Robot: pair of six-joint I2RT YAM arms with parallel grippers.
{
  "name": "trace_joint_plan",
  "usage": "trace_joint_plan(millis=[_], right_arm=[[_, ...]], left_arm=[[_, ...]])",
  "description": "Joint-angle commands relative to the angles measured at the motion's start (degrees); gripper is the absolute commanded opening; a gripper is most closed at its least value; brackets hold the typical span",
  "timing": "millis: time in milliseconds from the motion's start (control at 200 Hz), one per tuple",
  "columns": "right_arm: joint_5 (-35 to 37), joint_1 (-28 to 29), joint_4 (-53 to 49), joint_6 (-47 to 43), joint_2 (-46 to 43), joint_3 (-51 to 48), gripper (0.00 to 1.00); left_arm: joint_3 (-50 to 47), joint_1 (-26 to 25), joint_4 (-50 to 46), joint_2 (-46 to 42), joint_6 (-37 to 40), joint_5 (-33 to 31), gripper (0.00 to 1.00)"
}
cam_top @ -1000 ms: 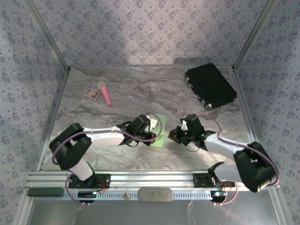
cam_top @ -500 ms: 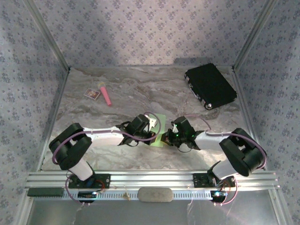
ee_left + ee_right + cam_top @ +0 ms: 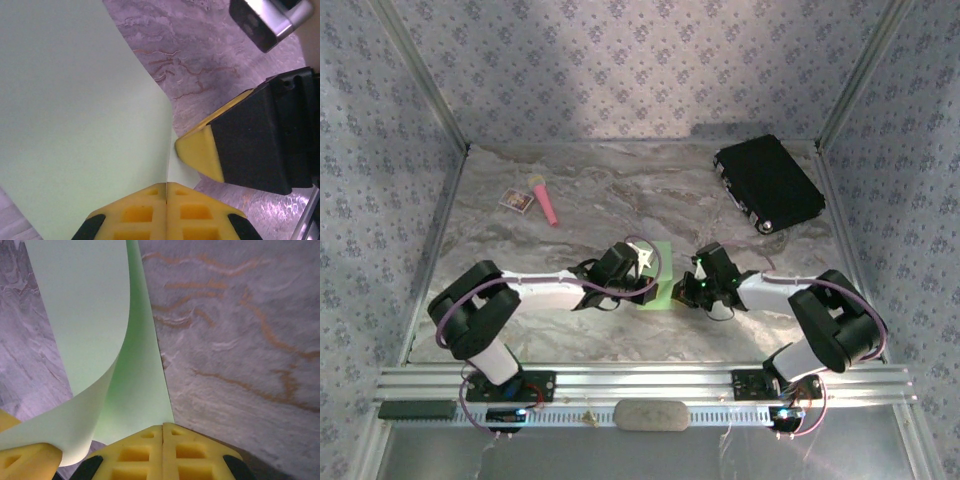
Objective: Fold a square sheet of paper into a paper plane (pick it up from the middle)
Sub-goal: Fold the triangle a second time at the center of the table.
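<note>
The lime-green square sheet of paper (image 3: 664,258) lies mid-table between both arms, one flap curled up and over its lower layer (image 3: 135,390). My left gripper (image 3: 652,284) is shut on the edge of the raised flap (image 3: 75,110); its yellow tips (image 3: 166,186) pinch the paper. My right gripper (image 3: 682,291) is shut, and its tips (image 3: 163,426) rest on the near edge of the lower layer. In the left wrist view, the right gripper's yellow fingertip (image 3: 197,150) touches the sheet just beside my left tips. No paper plane shape has formed.
A black case (image 3: 770,183) lies at the back right. A pink stick with a yellow tip (image 3: 544,200) and a small white card (image 3: 516,201) sit at the back left. Patterned walls enclose the marbled table (image 3: 620,190); a metal rail (image 3: 640,382) runs along the near edge.
The right gripper, shut throughout, has come down at the sheet's right edge. The left gripper has kept its hold and barely shifted.
</note>
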Motion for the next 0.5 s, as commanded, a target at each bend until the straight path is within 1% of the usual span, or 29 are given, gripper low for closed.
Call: trace_joint_plan(millis=[0, 105, 200, 370, 495], right_arm=[[-0.5, -1.2, -6.3, -5.4, -0.3, 2.1, 0.00], [-1.5, -2.4, -6.8, -6.6, -0.5, 3.4, 0.00], [-3.3, -2.0, -4.2, -5.6, -1.1, 3.8, 0.00], [-4.4, 1.1, 2.6, 0.1, 0.8, 2.9, 0.00], [-3.0, 1.6, 6.0, 3.0, 3.5, 1.5, 0.00]], left_arm=[[-0.1, 0.4, 3.9, 1.2, -4.0, 1.1, 0.00], [-0.2, 0.4, 4.7, 1.7, -5.2, 0.8, 0.00], [-0.4, 0.4, 5.8, 1.9, -6.1, 1.2, 0.00], [-0.9, 0.4, 5.9, 1.6, -6.1, 0.7, 0.00], [-0.8, 0.4, 5.5, 1.5, -5.9, 0.7, 0.00]])
